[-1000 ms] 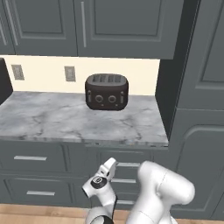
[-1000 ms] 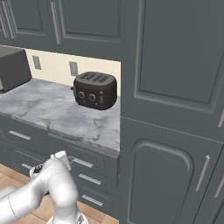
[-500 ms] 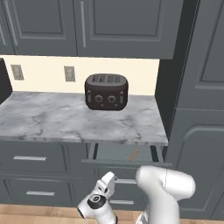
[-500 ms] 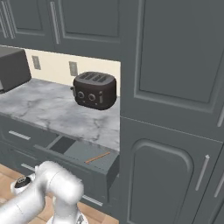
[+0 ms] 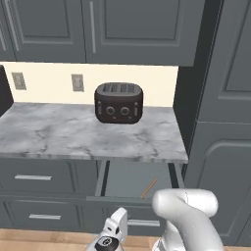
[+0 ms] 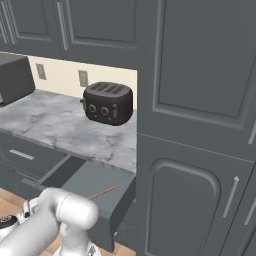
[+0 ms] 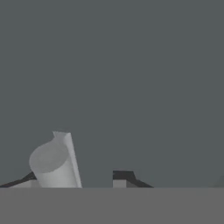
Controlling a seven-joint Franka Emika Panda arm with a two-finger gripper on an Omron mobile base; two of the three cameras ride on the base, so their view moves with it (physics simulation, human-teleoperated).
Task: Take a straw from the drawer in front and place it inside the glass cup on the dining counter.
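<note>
Lying slantwise on the floor of the open drawer (image 5: 128,180), the straw (image 5: 148,188) sits near the drawer's right front corner; in the right base view it (image 6: 103,192) rests the same way in the drawer (image 6: 95,182). Drawer is pulled out from under the marble countertop (image 5: 88,135), which carries a black toaster (image 5: 118,102). Tool (image 7: 78,175) is low in front of the drawer face, beside its silver handle (image 7: 54,162); fingers apart, nothing held.
</note>
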